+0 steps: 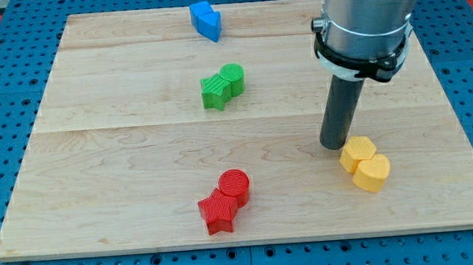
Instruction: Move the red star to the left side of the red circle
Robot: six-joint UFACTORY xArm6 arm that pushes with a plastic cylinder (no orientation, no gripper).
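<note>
The red star (218, 212) lies near the view's bottom centre of the wooden board (96, 159). It touches the red circle (234, 186), which sits just up and right of it. My tip (333, 146) is the lower end of a dark rod at the view's right. It stands far to the right of both red blocks and just up and left of the yellow blocks.
Two yellow blocks (365, 164) touch each other at the view's right, next to my tip. A green star (214, 93) and green circle (232, 78) touch at the centre top. Two blue blocks (205, 20) lie at the top edge.
</note>
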